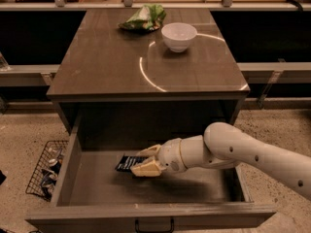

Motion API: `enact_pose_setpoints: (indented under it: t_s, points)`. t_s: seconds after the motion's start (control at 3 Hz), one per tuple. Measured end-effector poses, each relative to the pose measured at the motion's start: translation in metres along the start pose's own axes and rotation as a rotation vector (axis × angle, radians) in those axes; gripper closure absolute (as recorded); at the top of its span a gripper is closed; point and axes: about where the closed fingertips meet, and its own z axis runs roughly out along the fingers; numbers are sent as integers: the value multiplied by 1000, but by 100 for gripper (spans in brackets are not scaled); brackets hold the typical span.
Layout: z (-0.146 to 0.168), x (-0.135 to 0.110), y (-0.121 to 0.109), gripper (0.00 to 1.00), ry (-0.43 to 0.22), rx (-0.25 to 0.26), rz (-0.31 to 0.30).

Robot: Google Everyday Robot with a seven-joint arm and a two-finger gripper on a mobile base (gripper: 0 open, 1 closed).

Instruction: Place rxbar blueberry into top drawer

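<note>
The rxbar blueberry (128,163), a small dark navy bar with white lettering, is low inside the open top drawer (146,211), left of centre and at or just above the drawer floor. My gripper (144,160) reaches into the drawer from the right. Its two cream fingers (147,168) sit on either side of the bar's right end and are opening. The bar's right end is hidden between the fingers. The white arm (243,152) crosses over the drawer's right wall.
On the cabinet top (107,67) stand a white bowl (179,36) and a green-and-white chip bag (144,18) at the back. A black wire basket (46,171) with items sits on the floor left of the drawer. The drawer front has a small black handle (154,225).
</note>
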Motion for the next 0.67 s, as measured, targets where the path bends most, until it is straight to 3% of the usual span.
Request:
enact_pose_setpoints:
  t_s: [0.33,0.67]
  points:
    - [1,0,1,12,1,-3,-1]
    - [2,0,2,0,1,-6,-2]
